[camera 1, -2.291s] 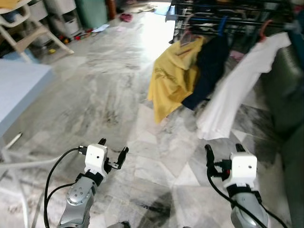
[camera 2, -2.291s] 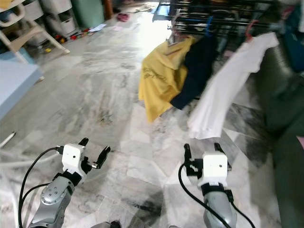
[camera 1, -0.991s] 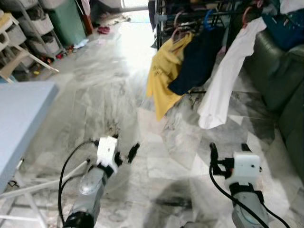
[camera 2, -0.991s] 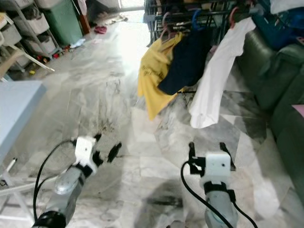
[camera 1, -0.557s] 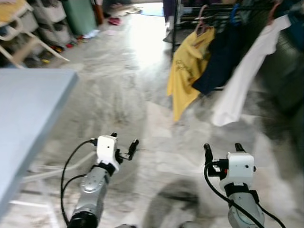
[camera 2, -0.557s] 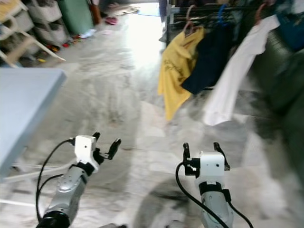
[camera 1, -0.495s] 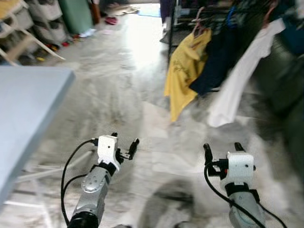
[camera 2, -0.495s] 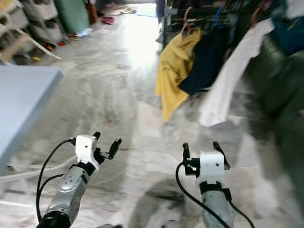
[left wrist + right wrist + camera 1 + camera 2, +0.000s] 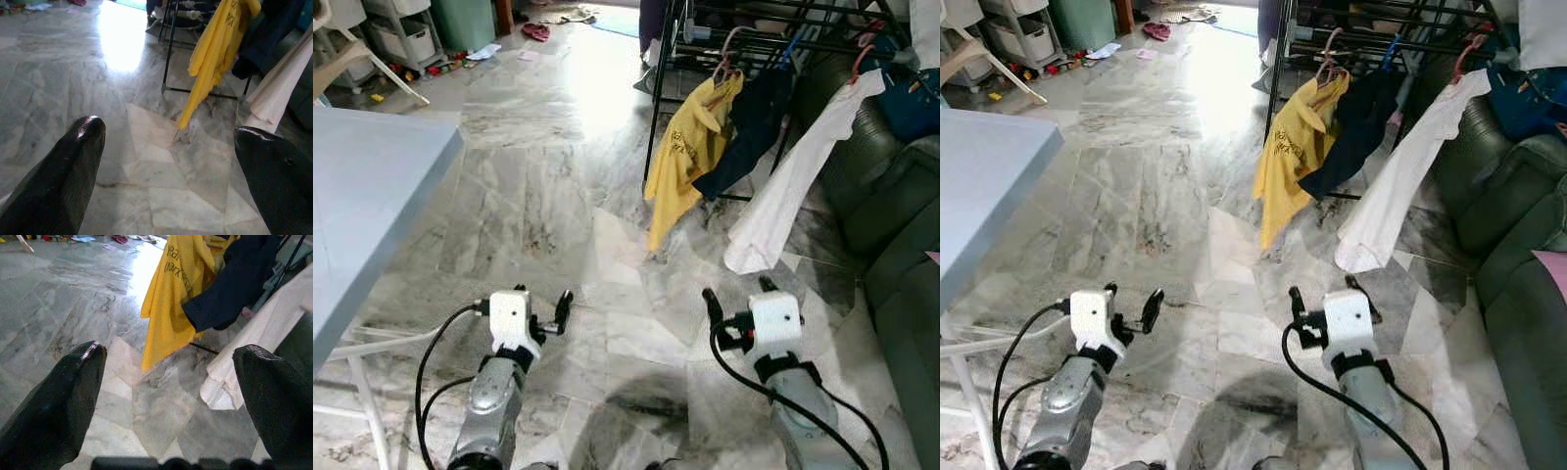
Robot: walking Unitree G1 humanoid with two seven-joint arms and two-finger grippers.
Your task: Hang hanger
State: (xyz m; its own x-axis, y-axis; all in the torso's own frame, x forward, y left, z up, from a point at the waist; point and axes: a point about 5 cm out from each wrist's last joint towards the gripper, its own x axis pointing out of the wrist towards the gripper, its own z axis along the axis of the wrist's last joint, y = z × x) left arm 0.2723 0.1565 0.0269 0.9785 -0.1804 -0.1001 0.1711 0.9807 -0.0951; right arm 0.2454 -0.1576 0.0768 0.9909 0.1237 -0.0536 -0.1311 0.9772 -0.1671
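Ahead, marble floor open to rack; left gripper, right gripper spread, empty.

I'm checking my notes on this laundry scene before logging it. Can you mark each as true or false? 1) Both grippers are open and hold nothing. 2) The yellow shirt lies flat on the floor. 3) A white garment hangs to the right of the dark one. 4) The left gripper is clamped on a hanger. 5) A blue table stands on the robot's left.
1) True: the left gripper and right gripper are open and empty.
2) False: the yellow shirt hangs from the black rack.
3) True: the white garment hangs right of the dark garment.
4) False: it holds nothing.
5) True: the blue table is on its left.
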